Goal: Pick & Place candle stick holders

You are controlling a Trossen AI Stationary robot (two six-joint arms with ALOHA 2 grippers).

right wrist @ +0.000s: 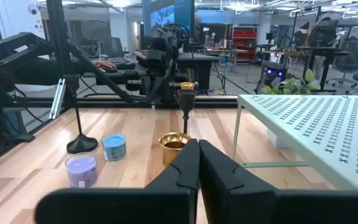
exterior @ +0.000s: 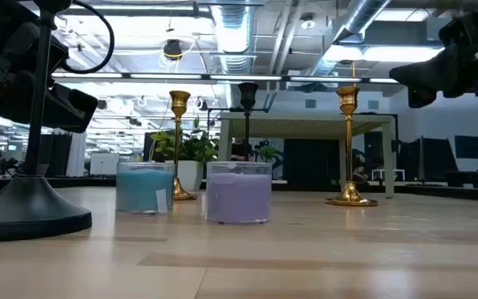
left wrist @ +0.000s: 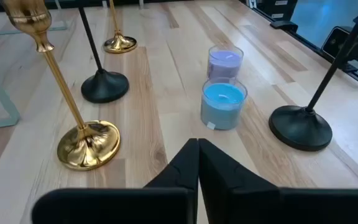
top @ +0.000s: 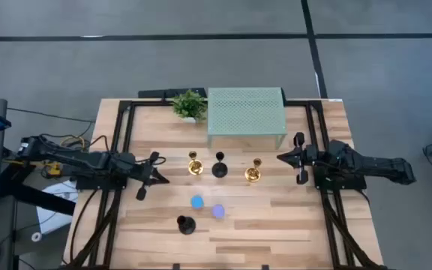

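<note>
Wooden table (top: 276, 225) is carrying six candle stick holders (gold (top: 195, 166), black (top: 220, 168), blue (top: 197, 201), purple (top: 218, 211)); left gripper (top: 156, 168) and right gripper (top: 282, 157) are hovering beside them, jaws together, empty.

Six candle stick holders, all upright on the desk (top: 276, 225). Row of three: gold holder (top: 195, 165), black holder (top: 220, 166), second gold holder (top: 253, 172). Nearer the desk's front edge: blue glass holder (top: 197, 201) touching or just beside purple glass holder (top: 218, 211); second black holder (top: 185, 223) frontmost.
</note>
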